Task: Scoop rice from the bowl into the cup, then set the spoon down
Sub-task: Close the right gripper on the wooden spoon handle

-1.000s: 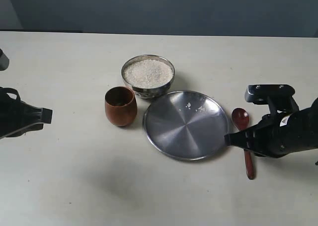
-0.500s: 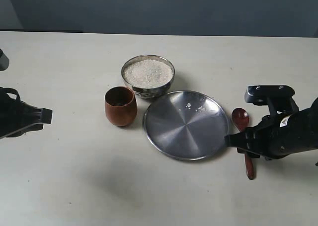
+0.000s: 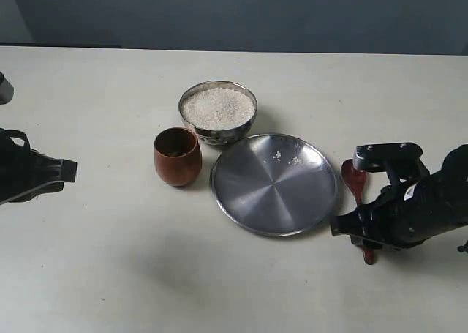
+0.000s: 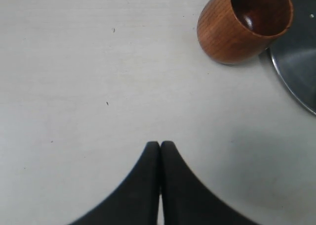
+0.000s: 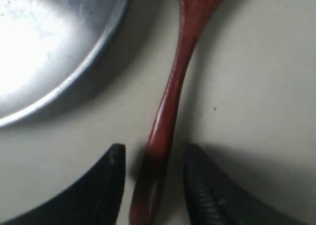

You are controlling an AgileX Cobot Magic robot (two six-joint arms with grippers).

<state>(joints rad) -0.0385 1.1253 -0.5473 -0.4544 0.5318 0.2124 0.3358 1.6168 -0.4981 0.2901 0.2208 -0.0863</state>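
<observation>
Straddling the spoon near the tail of its handle, the right gripper hung low over the surface, jaws parted to either side of the wood and nothing yet held. The spoon lay flat just beside the plate, its long axis running straight out from between the jaws, scoop end farthest away. The left gripper, clenched on nothing, sat well apart beyond the cup. Rice filled the bowl. A squeeze across the handle looked the likely next call.
</observation>
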